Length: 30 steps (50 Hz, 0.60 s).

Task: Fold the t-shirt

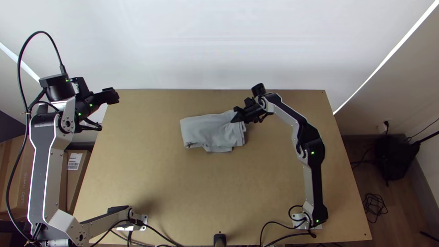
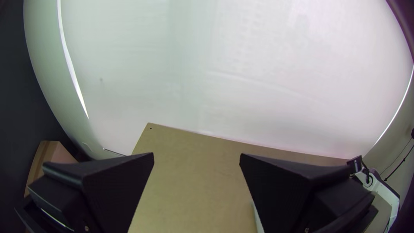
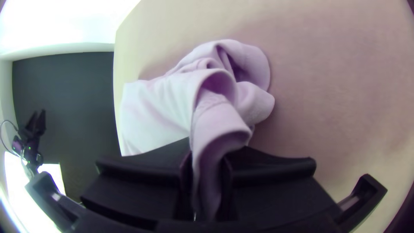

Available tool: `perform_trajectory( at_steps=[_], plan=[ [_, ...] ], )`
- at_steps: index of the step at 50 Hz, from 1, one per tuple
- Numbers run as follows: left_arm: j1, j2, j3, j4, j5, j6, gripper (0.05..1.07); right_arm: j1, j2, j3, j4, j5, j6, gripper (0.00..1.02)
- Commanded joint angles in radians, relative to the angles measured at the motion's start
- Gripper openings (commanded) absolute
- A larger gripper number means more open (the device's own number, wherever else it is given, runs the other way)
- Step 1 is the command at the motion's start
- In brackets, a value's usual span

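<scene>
Clenching a bunched fold of the grey t-shirt [image 1: 208, 130], the right gripper [image 1: 236, 115] has its jaws at the cloth's far right corner. Folded into a compact, creased oblong, the t-shirt lies on the wooden surface [image 1: 183, 192], stretching leftward from those jaws. Well apart from the cloth, the left gripper [image 1: 106, 110] has its jaws spread wide, near the surface's far left corner.
</scene>
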Motion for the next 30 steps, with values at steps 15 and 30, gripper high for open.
perform_trajectory(
  at_steps=[15, 30],
  plan=[
    [0.002, -0.022, -0.041, 0.006, 0.008, 0.006, 1.03, -0.441, -0.098, -0.107, 0.012, 0.010, -0.049, 0.03],
    [0.002, -0.025, -0.040, 0.015, 0.012, 0.003, 1.03, -0.772, -0.112, -0.091, 0.012, 0.035, -0.057, 0.03]
  ],
)
